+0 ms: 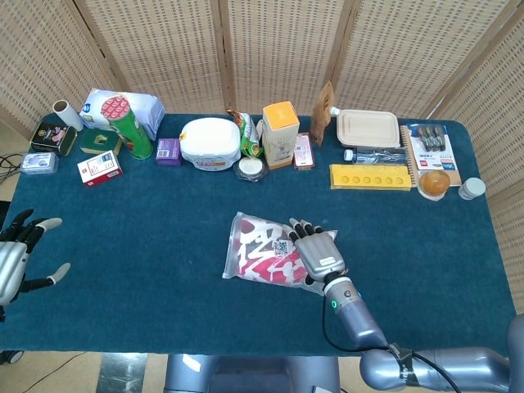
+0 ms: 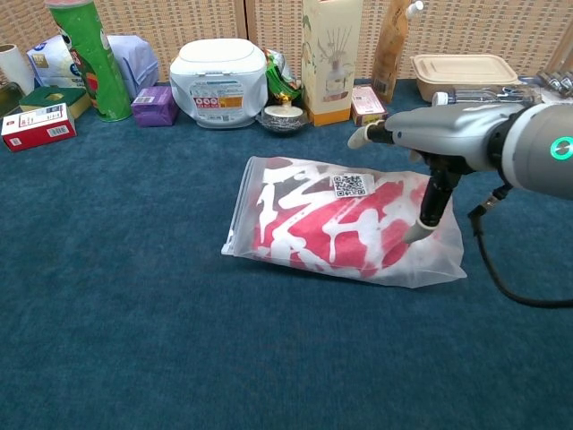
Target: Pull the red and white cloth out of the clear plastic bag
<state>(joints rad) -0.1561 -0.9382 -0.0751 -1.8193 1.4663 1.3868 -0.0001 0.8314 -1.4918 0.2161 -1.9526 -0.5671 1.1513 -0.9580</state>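
Observation:
The clear plastic bag point(image 1: 255, 250) lies flat mid-table with the red and white cloth point(image 2: 358, 228) folded inside it; its top looks sealed, and a QR label shows through the plastic. My right hand point(image 1: 318, 250) hovers palm down over the bag's right end with its fingers spread and nothing held. In the chest view the right hand point(image 2: 443, 136) is above the bag point(image 2: 295, 224), and its thumb tip point(image 2: 414, 235) hangs down over the plastic. My left hand point(image 1: 16, 258) is open at the table's far left edge, well away from the bag.
Goods line the back of the table: a green can point(image 1: 131, 127), a white tub point(image 1: 210, 143), a tall carton point(image 1: 280, 133), a yellow tray point(image 1: 370, 176), a beige lunch box point(image 1: 368, 128). A red and white box point(image 1: 100, 168) sits at the left. Blue cloth surrounds the bag.

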